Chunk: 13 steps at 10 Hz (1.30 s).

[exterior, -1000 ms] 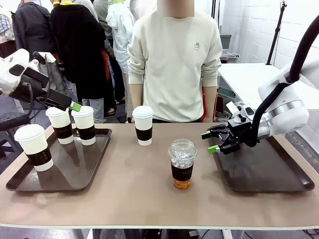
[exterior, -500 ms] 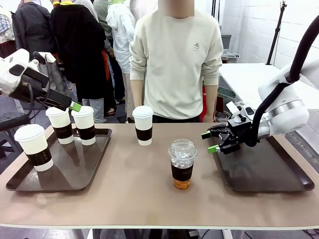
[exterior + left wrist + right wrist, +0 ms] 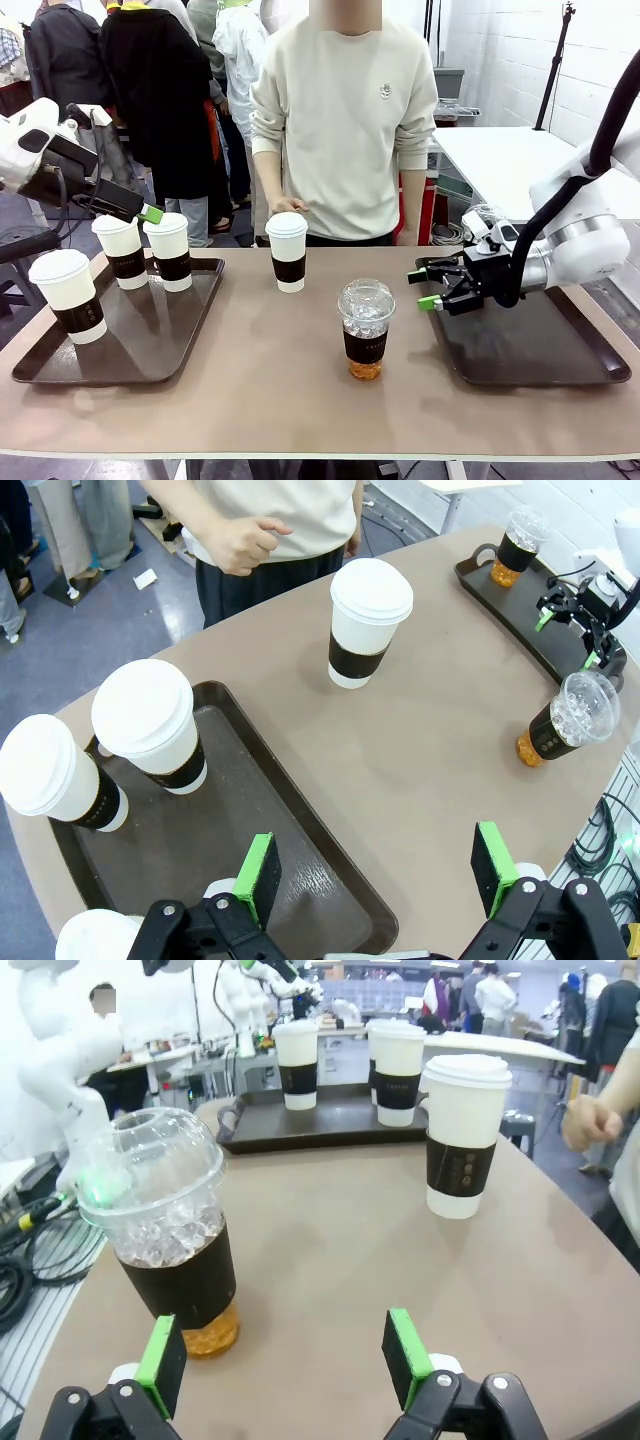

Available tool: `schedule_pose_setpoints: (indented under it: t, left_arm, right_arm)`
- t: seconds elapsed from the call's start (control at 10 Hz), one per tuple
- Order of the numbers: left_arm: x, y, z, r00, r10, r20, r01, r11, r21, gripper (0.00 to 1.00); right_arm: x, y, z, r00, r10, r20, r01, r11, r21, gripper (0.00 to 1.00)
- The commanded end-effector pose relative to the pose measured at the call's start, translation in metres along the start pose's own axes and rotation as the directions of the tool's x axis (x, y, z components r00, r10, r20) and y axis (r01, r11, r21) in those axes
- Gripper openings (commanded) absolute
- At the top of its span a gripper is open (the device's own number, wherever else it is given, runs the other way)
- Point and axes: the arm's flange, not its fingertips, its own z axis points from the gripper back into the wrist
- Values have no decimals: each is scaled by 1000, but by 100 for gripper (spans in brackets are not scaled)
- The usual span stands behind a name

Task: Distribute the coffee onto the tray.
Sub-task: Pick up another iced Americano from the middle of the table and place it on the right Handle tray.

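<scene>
I see an iced coffee (image 3: 365, 330) standing upright on the bare tabletop (image 3: 300, 390) near the middle, between the two trays and on neither; a second iced coffee (image 3: 516, 548) stands at the far end of the right tray (image 3: 540, 350), seen from the left wrist camera; one paper cup (image 3: 287, 251) stands alone on the tabletop toward the person's side, just in front of the person's hand (image 3: 290, 207); three more paper cups (image 3: 167, 251) stand upright on the left tray (image 3: 130, 350), two close together at its far edge and one apart at its left side; my right tool (image 3: 424, 288) hangs over the near-left end of the right tray, pointed at the middle iced coffee, fingers spread wide with nothing between them; my left tool (image 3: 375, 870) hovers above the left tray's inner edge, likewise spread wide and holding nothing.
</scene>
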Motion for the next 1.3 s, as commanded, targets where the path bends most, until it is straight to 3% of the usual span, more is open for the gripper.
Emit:
schedule_pose_setpoints:
  t: [0.0, 1.2]
  left_arm:
    - [0, 2, -1, 1000, 6, 5, -6, 1000, -15, 100]
    - [0, 2, -1, 1000, 6, 5, -6, 1000, -15, 100]
  right_arm:
    - [-6, 20, -11, 997, 22, 75, -17, 998, -58, 100]
    - [-34, 69, -60, 993, 79, 87, -73, 994, -76, 100]
